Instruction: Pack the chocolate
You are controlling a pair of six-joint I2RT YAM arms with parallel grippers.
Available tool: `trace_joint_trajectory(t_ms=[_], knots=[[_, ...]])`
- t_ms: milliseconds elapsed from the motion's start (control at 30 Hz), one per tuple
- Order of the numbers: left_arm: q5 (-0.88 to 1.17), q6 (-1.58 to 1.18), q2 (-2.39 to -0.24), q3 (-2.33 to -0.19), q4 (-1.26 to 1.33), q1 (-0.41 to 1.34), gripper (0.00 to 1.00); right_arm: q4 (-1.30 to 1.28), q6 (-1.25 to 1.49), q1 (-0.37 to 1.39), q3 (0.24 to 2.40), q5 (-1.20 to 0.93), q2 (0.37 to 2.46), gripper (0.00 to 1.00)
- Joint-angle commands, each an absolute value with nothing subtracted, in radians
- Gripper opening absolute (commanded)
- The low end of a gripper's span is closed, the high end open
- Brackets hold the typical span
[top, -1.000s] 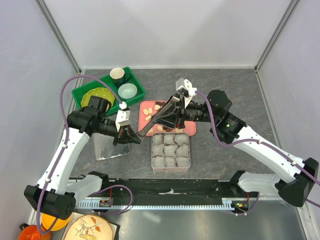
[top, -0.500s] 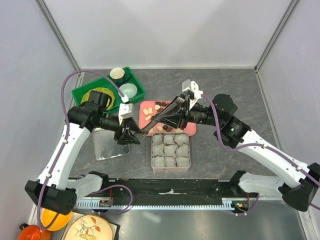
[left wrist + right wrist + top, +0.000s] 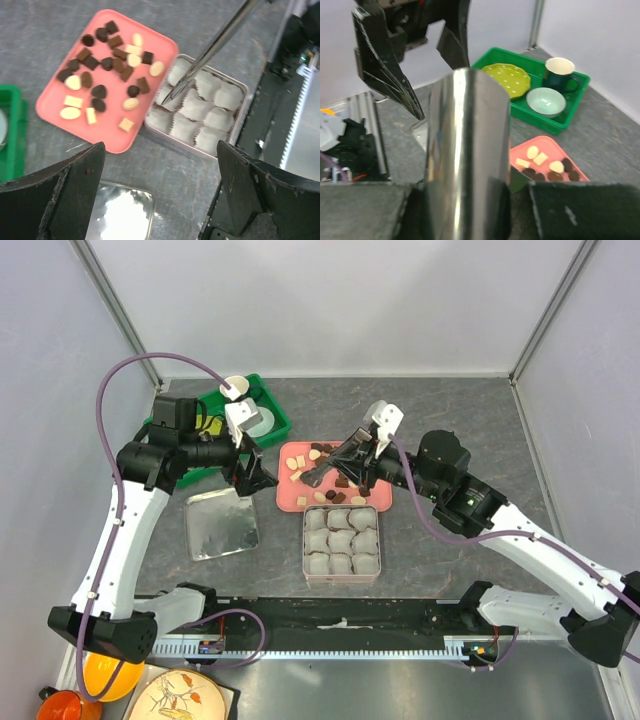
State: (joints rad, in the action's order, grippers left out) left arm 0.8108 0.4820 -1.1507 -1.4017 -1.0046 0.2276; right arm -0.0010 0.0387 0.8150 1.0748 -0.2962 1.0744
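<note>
The chocolate [image 3: 322, 472], dark and cream pieces, lies scattered on a pink tray [image 3: 288, 496]; the left wrist view shows the chocolate [image 3: 107, 65] from above. My right gripper [image 3: 362, 462] is shut on steel tongs [image 3: 328, 466]. The tongs [image 3: 210, 52] slant down, their tip over the far-left corner of a tin [image 3: 243, 116] lined with grey paper cups [image 3: 200, 112]. In the right wrist view the tongs [image 3: 466, 150] fill the gap between that gripper's [image 3: 466, 202] fingers. My left gripper [image 3: 248, 472] hangs open and holds nothing, left of the tray, above the table [image 3: 160, 165].
A shiny tin lid [image 3: 220, 525] lies left of the tin [image 3: 304, 540]. A green bin [image 3: 282, 424] at the back left holds a yellow-green plate [image 3: 506, 75], a pale bowl [image 3: 546, 101] and a dark cup [image 3: 560, 72]. The black rail [image 3: 340, 625] runs along the near edge.
My left gripper was shut at the tongs' tip; it has opened and drawn back toward the green bin. The right arm has swung the tongs slightly right, over the tray.
</note>
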Motion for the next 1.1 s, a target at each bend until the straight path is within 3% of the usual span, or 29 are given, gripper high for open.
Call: trace_joint_trajectory(t_ms=[0,200,467,700,933,1067], knots=[[0.681,0.35,-1.14,-1.387,-0.868,0.209,0.99,0.012,-0.031,0.816,1.084,-0.169,1.147,0.0],[0.568,0.286,-1.198,-1.292,-0.746,0.141,0.99,0.066,-0.014,0.816,1.164,-0.039,1.343,0.0],[0.469,0.236,-1.295,-1.194,-0.606,0.069,0.99,0.454,-0.003,0.818,1.046,0.199,1.446,0.0],[0.437,0.241,-1.321,-1.095,-0.52,0.067,0.9,0.653,-0.002,0.816,1.014,0.201,1.557,0.05],[0.431,0.224,-1.322,-1.04,-0.476,0.061,0.74,0.793,0.084,0.816,0.968,0.216,1.626,0.08],[0.462,0.209,-1.307,-1.014,-0.472,0.061,0.73,0.836,0.086,0.818,0.963,0.195,1.675,0.14]])
